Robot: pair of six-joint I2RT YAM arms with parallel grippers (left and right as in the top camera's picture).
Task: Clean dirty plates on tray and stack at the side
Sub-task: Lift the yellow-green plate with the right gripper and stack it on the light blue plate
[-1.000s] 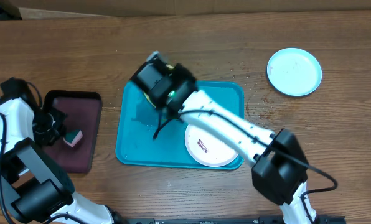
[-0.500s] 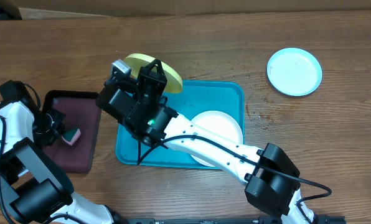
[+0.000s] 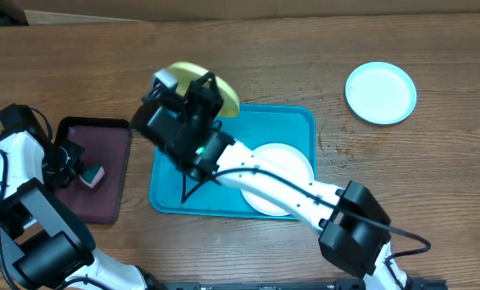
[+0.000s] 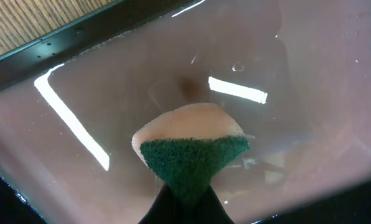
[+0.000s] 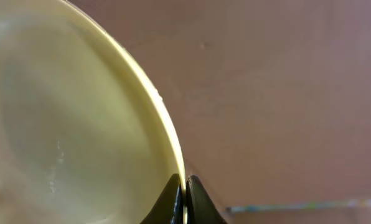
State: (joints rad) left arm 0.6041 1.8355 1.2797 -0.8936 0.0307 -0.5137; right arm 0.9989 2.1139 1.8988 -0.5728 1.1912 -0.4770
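My right gripper (image 3: 206, 87) is shut on the rim of the yellow-green plate (image 3: 224, 95) and holds it lifted and tilted above the far left corner of the cyan tray (image 3: 169, 189); the right wrist view shows the plate's rim (image 5: 79, 124) pinched between the fingers (image 5: 185, 186). The white plate (image 3: 292, 157) lies in the tray at its right, partly under my right arm. The pale blue plate (image 3: 380, 93) lies on the table at the far right. My left gripper (image 4: 185, 202) is shut on a green-and-pink sponge (image 4: 192, 149) over the maroon tray (image 4: 310, 74).
The black-rimmed maroon tray (image 3: 111, 161) sits at the left with the sponge (image 3: 93, 176) in it. The left arm's base stands at the front left. A cardboard edge runs along the far side of the wooden table.
My right gripper lifted the yellow-green plate off the tray's far left corner, swung it left, then moved slightly right and away. The white plate stayed partly under the arm. The left arm stayed put.
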